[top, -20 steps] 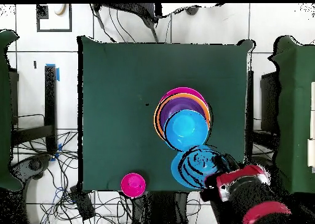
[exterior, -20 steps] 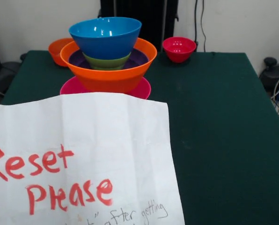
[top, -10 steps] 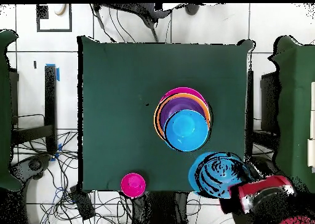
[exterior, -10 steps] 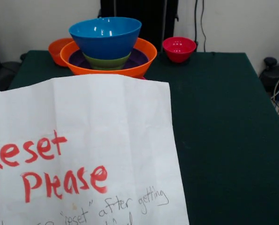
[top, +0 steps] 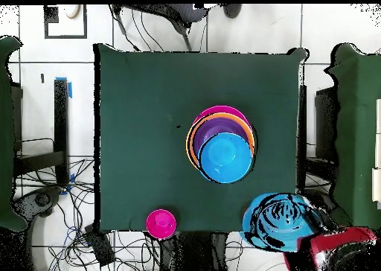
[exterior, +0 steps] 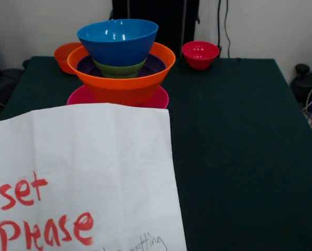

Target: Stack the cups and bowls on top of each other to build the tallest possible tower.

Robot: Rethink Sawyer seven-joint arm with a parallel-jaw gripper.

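Observation:
The tower stands on the green table. Its top is a blue bowl (exterior: 117, 41), seated in a green bowl (exterior: 119, 69), a purple bowl (exterior: 153, 65) and a wide orange bowl (exterior: 122, 86) over a pink bowl (exterior: 158, 98). From overhead the blue bowl (top: 225, 156) sits off-centre over the purple one (top: 223, 123). A small orange bowl (exterior: 63, 55) and a small red bowl (exterior: 200, 54) stand apart behind the tower. A red part of the arm (top: 338, 246) shows, off the table's corner, with a large blue shape at its end.
A white sheet of paper (exterior: 77, 178) with red writing "Reset Please" is held close to the front camera. It hides the near left of the table (exterior: 240, 157) and the tower's foot. Cables and chairs surround the table (top: 134, 119).
The paper has dropped lower and shifted left, uncovering more of the orange and pink bowls. The arm has drawn back towards the overhead view's bottom right corner.

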